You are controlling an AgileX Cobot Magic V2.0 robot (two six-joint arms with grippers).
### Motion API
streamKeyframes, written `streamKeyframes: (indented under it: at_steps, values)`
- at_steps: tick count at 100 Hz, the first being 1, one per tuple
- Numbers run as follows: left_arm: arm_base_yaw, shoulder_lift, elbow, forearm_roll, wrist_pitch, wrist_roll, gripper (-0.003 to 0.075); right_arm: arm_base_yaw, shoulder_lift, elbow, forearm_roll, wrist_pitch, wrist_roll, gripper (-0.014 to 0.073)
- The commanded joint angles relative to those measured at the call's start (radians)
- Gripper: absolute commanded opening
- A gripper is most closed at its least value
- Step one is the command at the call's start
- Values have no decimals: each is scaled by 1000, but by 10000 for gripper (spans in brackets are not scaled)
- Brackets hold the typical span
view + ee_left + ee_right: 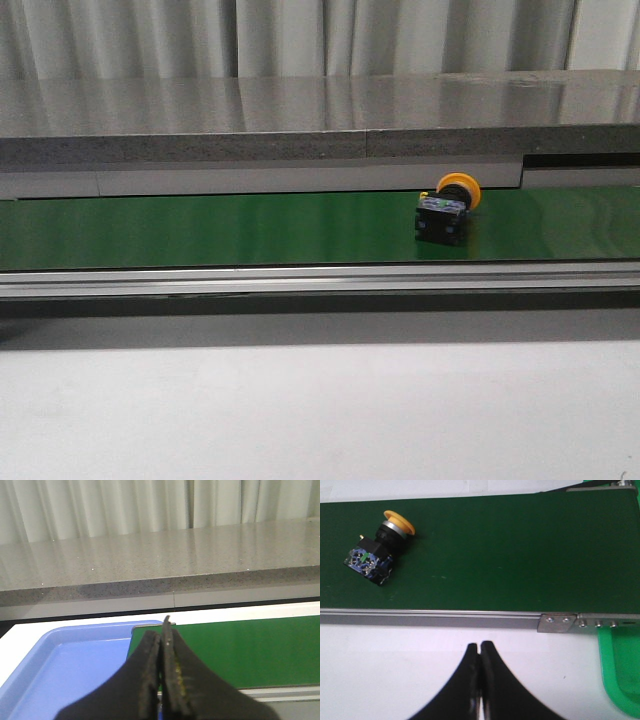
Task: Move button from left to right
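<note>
I see one button lying on its side on the green belt, right of the belt's middle in the front view. Its round yellow-orange mushroom head points away toward the far rail, and its black boxy body faces me. The end of the body carries small blue and green contact parts, plain in the right wrist view. A silver collar sits between head and body. Nothing grips the button, and both grippers are apart from it.

The belt is a flat, slightly glossy, dark green band, one in number. A ribbed aluminium rail runs along its near edge. In the right wrist view a metal bracket with screws joins that rail. Behind the belt stands a long speckled grey stone-like counter with a glossy top, and pleated pale curtains hang behind it.

My right gripper hovers over the white table on the near side of the rail; its two black curved fingers are pressed together with nothing between them. My left gripper is likewise clenched on nothing, above one smooth blue plastic tray with a raised rim that lies beside the belt's end. A green plastic piece shows at the edge of the right wrist view.
</note>
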Motion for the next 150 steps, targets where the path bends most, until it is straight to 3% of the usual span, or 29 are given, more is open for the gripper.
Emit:
streamKeyframes:
  at_steps: [1, 12, 34, 46, 81, 126, 150]
  values:
    - [-7, 12, -28, -10, -79, -1, -20, -1, 7, -36, 9, -57, -3, -58]
    - [-7, 12, -28, -10, -79, -1, -20, -1, 11, -36, 9, -58, -3, 37]
    - [-7, 12, -28, -10, -79, -1, -20, -1, 11, -36, 10, -59, -3, 479]
    - [-7, 12, -28, -10, -79, -1, -20, -1, 11, -36, 10, -66, -3, 598]
    - [-7, 12, -28, -10, -79, -1, -20, -1, 34, -46, 19, -180, -3, 603]
    - [-7, 12, -28, -10, -79, -1, -20, -1, 380, -298, 29, -118, -3, 602]
    - [-7, 12, -28, -10, -79, -1, -20, -3, 506, -341, 29, -137, -3, 602]
